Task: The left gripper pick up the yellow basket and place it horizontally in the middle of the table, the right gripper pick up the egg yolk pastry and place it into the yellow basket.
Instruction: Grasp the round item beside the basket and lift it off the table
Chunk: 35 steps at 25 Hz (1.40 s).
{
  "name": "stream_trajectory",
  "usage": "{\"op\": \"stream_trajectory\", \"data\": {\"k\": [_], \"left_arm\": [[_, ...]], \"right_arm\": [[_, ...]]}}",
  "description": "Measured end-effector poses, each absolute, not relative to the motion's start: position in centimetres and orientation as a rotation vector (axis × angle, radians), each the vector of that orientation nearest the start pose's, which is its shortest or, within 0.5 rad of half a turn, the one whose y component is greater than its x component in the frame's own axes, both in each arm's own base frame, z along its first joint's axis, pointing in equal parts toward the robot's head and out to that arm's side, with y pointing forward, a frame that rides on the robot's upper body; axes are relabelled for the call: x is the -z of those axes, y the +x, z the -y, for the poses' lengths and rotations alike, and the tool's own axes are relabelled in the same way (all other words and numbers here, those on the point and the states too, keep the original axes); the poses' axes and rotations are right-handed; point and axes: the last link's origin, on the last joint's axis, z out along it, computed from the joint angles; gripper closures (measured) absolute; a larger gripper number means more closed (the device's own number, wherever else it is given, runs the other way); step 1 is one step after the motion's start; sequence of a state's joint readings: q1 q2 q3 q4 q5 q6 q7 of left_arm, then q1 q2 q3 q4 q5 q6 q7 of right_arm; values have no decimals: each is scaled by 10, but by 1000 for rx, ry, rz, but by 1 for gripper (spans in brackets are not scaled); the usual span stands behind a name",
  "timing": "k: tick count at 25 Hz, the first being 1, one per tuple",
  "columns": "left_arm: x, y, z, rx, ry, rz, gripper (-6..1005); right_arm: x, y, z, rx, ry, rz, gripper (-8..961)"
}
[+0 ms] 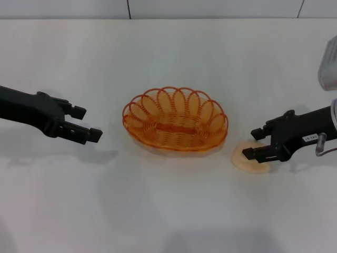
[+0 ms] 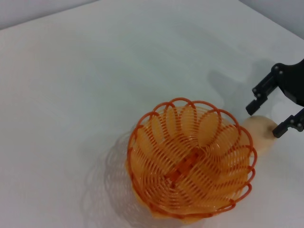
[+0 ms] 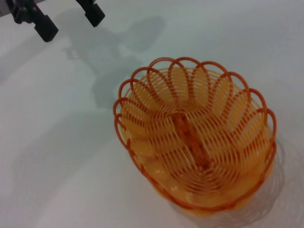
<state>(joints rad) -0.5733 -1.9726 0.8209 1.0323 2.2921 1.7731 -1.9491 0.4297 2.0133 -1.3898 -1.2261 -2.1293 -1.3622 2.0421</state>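
Note:
The yellow basket (image 1: 138, 122) stands upright and empty in the middle of the white table (image 1: 168, 211), its long side across my view. My left gripper (image 1: 89, 125) is open and empty, a short way left of the basket. The egg yolk pastry (image 1: 248, 162) lies on the table just right of the basket. My right gripper (image 1: 253, 143) is open right over the pastry, its fingers on either side of it. The left wrist view shows the basket (image 2: 142, 124), the pastry (image 2: 259, 135) and the right gripper (image 2: 267, 119). The right wrist view shows the basket (image 3: 124, 90) and the left gripper (image 3: 71, 23).
A grey-white part of my right arm shows at the right edge of the head view. A tiled wall runs along the table's far edge.

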Motion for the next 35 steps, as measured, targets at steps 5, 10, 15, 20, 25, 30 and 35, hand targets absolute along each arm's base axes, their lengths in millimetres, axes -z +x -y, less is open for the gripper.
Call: {"op": "stream_trajectory", "data": {"k": [5, 10, 15, 20, 25, 30, 35], "left_arm": [[-70, -248, -341, 89, -2850, 928, 109], [-70, -247, -342, 88, -2850, 925, 109], [-69, -247, -341, 90, -2850, 925, 110], [-69, -248, -341, 91, -2848, 931, 110], [-69, -248, -341, 93, -2847, 937, 110], [-70, -248, -340, 102, -2845, 940, 110], [-70, -248, -340, 103, -2844, 941, 110]], "right_arm": [[9, 213, -337, 38, -2852, -615, 418], [11, 212, -336, 45, -2859, -614, 448], [12, 213, -335, 46, -2860, -619, 447], [13, 215, -335, 52, -2863, -633, 450], [14, 217, -335, 73, -2864, -637, 526], [13, 215, -333, 79, -2881, -629, 696], [11, 209, -333, 64, -2889, -609, 794]]}}
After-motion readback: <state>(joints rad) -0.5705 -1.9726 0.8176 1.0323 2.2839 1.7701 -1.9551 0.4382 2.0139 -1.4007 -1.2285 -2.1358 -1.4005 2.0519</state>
